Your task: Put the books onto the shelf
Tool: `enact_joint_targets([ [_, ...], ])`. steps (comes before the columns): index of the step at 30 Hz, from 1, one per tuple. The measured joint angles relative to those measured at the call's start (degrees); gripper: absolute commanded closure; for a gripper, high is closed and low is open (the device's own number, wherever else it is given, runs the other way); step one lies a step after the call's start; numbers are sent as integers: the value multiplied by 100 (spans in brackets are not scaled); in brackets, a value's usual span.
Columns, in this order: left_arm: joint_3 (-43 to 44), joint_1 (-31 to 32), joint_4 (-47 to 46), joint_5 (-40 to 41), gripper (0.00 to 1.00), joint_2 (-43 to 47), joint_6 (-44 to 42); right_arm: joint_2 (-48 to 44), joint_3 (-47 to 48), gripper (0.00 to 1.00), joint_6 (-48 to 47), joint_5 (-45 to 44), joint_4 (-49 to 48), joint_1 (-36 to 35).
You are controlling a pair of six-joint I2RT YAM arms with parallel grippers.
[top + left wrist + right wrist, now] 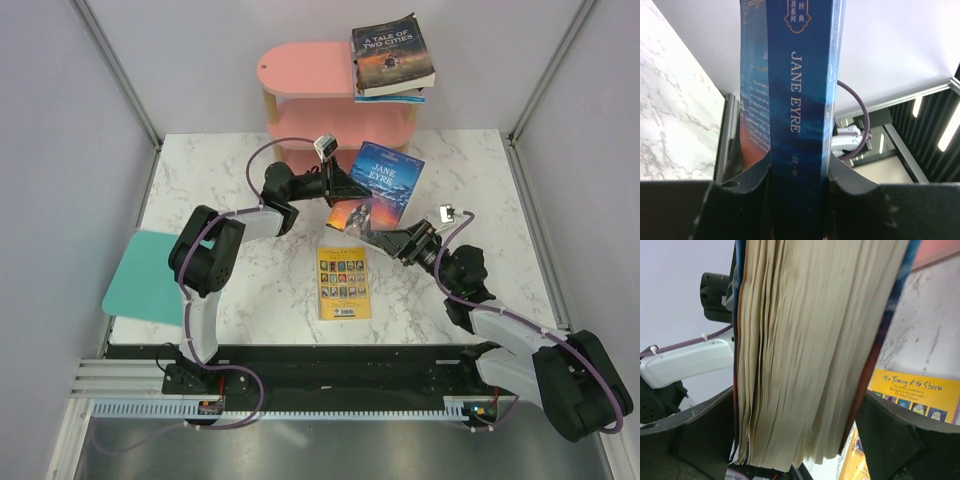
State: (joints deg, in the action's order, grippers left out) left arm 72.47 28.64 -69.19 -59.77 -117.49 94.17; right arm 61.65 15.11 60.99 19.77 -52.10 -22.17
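Jane Eyre (pixel 385 178) pinched at spine by left tool (pixel 354 189) | right tool (pixel 376 236) spread astride page edges | judged light, floppy; spine hold favoured | shelf (pixel 305 68) at 12 o'clock

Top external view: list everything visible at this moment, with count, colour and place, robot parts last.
small three-tier shelf with oval boards and pale wooden posts: one, pink, at the table's far edge.
"A Tale of Two Cities" paperback: one, dark, flat on the shelf's top board, right end.
book beneath it: at least one, pale and teal edges, mostly hidden.
"Jane Eyre" paperback: one, blue, held up over the table's middle.
thin paperback with rows of small pictures: one, yellow, flat on the table.
flat board: one, teal, at the table's left edge.
table: one, white marble.
left gripper: black, shut on the "Jane Eyre" paperback near its spine.
right gripper: black, open, fingers either side of its page edge.
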Motion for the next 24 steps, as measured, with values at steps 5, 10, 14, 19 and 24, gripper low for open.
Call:
enact_joint_targets([
  [5,-136,9,413,341,98,66,-518,-35,-7,26,42,192,79,-42],
  [10,-404,9,1209,629,98,398,-1207,-315,-33,65,28,122,404,-42],
  [14,-474,22,1759,713,98,695,-1779,-435,-28,90,76,118,673,-48],
  [19,-566,4,2151,796,90,953,-2144,-422,249,99,-35,238,1130,-50],
  [24,-621,-146,2446,927,75,1145,-2472,13,979,100,-424,553,1947,-15],
])
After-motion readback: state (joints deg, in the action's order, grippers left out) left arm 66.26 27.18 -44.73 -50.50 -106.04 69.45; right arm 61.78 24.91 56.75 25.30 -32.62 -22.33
